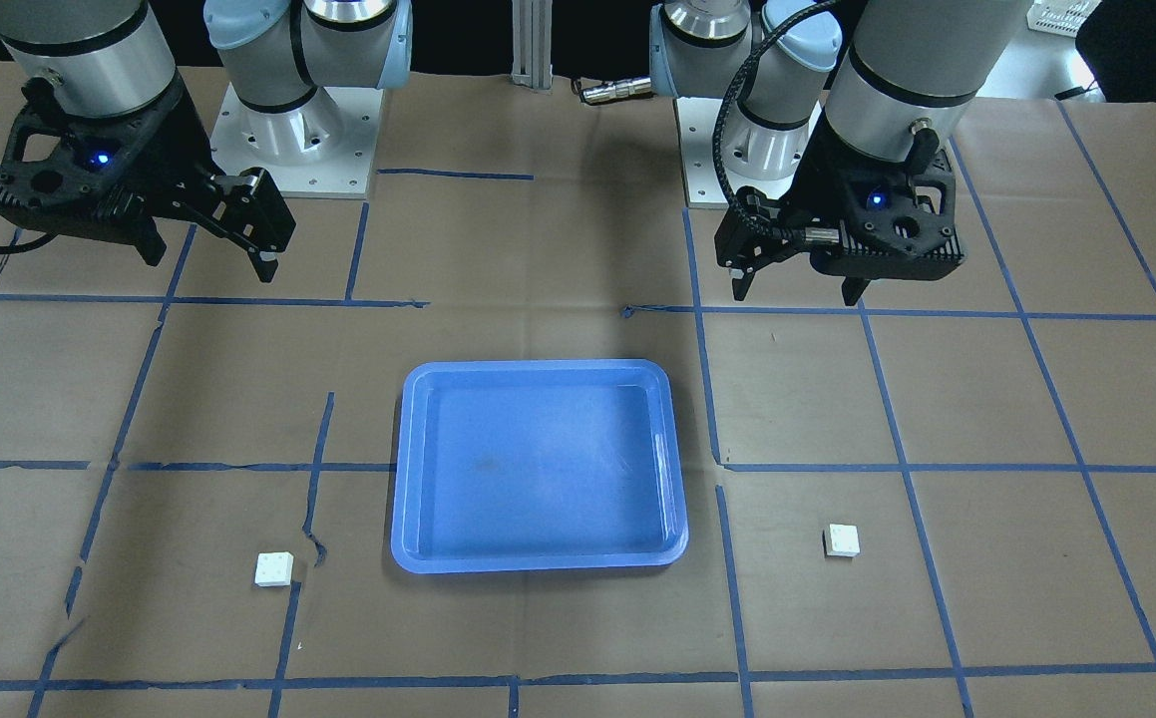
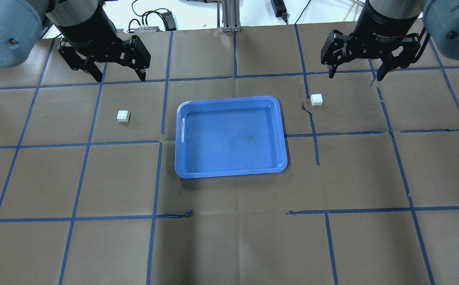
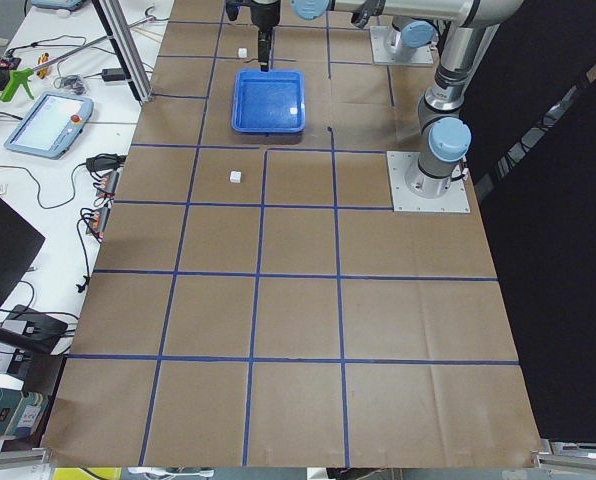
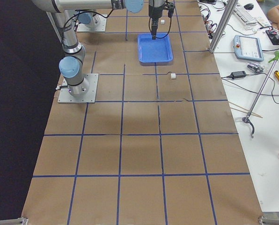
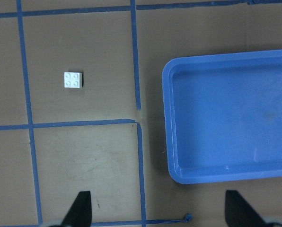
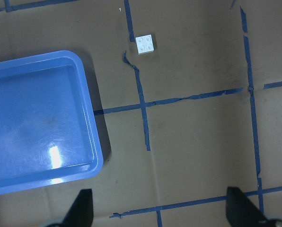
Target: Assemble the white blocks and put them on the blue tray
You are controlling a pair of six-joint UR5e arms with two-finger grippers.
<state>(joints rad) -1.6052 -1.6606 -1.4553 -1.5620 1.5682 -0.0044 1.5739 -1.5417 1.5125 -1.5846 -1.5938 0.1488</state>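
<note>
**Worktop [image 2: 229,245] layout: blue tray [image 2: 229,134] at centre, both hands raised and open**

The blue tray lies flat in the middle of the brown-paper worktop, which is ruled into squares by blue tape lines [image 2: 199,78]. The two white blocks rest on the paper with their studs up. They are well apart from each other, and both lie outside the tray.

The left white block [image 2: 123,115] sits on the side of the robot's left arm, near one corner of the tray but clear of its rim. The right white block [image 2: 316,99] sits on the opposite side, just past the neighbouring corner and beside a torn strip of tape. Each wrist camera shows four studs on the block below it.

The left hand [image 2: 119,76] hangs well above the worktop with its two fingers spread wide and nothing between them. Its wrist camera looks straight down on the left white block and on one end of the tray. The right hand [image 2: 354,75] hangs at a similar height, its fingers also spread wide and gripping nothing. Below it lie the right white block and the other end of the tray. Neither hand touches a block, the tray or the paper.
</note>
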